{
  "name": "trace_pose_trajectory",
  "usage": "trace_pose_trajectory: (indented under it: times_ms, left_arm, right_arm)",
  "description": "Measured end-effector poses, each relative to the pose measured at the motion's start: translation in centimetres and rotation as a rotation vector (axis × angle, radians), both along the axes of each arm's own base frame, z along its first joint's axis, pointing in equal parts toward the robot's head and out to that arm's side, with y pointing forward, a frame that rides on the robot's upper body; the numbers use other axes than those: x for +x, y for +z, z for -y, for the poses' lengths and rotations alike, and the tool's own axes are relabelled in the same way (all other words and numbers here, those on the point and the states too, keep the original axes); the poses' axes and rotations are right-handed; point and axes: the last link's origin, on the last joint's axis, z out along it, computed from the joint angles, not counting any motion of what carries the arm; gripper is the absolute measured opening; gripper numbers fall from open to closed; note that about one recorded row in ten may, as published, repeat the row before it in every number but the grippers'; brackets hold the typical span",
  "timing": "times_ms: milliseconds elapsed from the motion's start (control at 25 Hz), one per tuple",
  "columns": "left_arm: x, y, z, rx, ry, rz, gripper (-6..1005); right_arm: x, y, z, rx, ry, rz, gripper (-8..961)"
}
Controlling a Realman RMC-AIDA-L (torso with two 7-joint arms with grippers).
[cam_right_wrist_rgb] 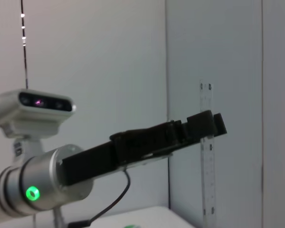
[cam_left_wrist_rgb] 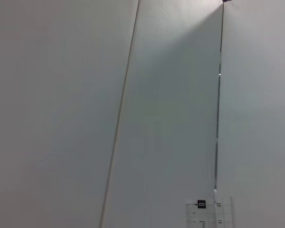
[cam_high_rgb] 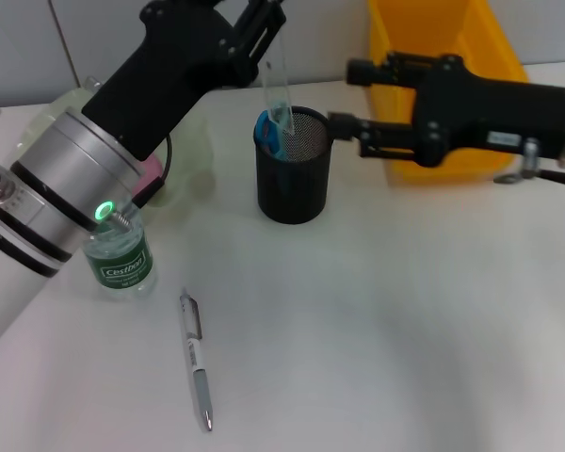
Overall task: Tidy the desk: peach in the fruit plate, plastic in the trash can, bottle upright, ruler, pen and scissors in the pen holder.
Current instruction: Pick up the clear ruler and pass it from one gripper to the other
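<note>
Clear ruler (cam_high_rgb: 277, 89): upright, lower end in the air above black mesh pen holder (cam_high_rgb: 293, 179), pinched by left tool (cam_high_rgb: 266, 38) above it.
Right tool (cam_high_rgb: 344, 127): in the air, well above holder's rim; grip unclear.
Pen (cam_high_rgb: 195, 358): near surface (cam_high_rgb: 405, 330).

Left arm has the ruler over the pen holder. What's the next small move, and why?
Probably keep the ruler held up while the right gripper comes in to take it. The ruler stands nearly upright with its lower end above the pen holder and the scissors. The right gripper is in the air, well above the cup's rim.
</note>
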Motion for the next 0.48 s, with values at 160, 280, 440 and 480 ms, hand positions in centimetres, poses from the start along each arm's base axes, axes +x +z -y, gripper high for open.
trace_pose_trajectory:
  times_ms: [160, 280, 440, 480]
  left_arm:
    - [0.1, -0.1, 0.0, 0.055, 0.015, -0.001, 398]
    - [0.0, -0.3, -0.3, 0.122, 0.049, -0.019, 398]
    - [0.0, -0.4, -0.4, 0.149, 0.068, -0.025, 398]
    - [0.0, -0.4, -0.5, 0.156, 0.076, -0.024, 398]
  right_arm:
    - [-1.2, -1.0, -0.7, 0.079, 0.019, -0.025, 713]
    - [-1.9, -1.7, -0.9, 0.142, 0.032, -0.042, 713]
    - [-2.6, -2.5, -1.2, 0.205, 0.036, -0.05, 713]
    - [-2.9, -2.9, -1.3, 0.216, 0.036, -0.049, 713]
